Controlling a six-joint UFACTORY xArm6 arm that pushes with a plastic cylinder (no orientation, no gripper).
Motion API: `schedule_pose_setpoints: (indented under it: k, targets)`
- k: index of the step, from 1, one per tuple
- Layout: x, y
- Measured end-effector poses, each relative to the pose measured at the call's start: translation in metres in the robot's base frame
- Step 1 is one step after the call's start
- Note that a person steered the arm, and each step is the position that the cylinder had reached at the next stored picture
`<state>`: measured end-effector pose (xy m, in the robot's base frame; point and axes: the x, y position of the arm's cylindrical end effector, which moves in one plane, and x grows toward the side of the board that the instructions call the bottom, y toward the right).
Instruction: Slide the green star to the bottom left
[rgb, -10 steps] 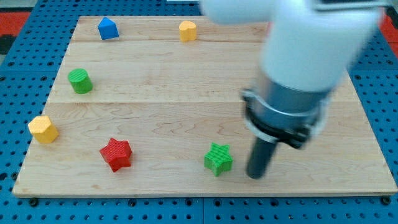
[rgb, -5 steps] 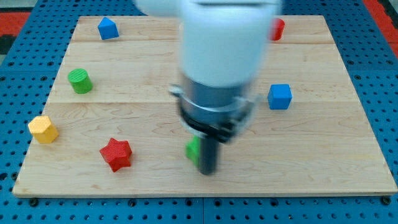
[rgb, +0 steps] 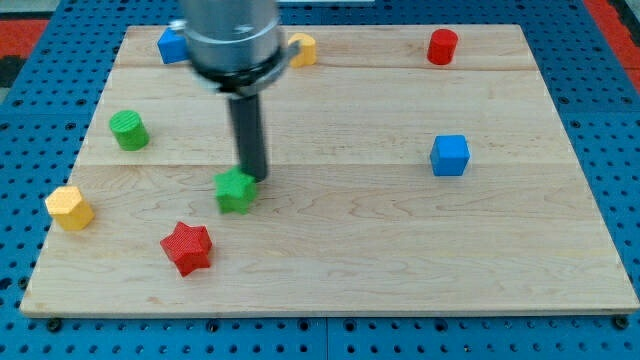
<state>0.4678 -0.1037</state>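
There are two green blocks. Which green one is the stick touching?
The green star, near the board's middle. My tip sits right at its upper right edge. The green cylinder stands alone, far off toward the view's left.

The green star (rgb: 236, 191) lies flat on the wooden board, left of centre and in the lower half; its ridged top face is bright green, its points stubby; its upper right edge is partly hidden, so whether anything touches it there cannot be told.
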Motion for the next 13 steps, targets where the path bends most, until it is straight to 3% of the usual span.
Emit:
schedule_pose_setpoints:
  k: [1, 3, 5, 7, 8, 11, 12, 13]
  targets:
    - [0.01, -0.041]
    - [0.019, 0.028]
    - [0.047, -0.046]
    - [0.028, -0.066]
    - [0.04, -0.099]
    - [0.129, -0.107]
    - [0.149, -0.144]
    - [0.133, -0.2]
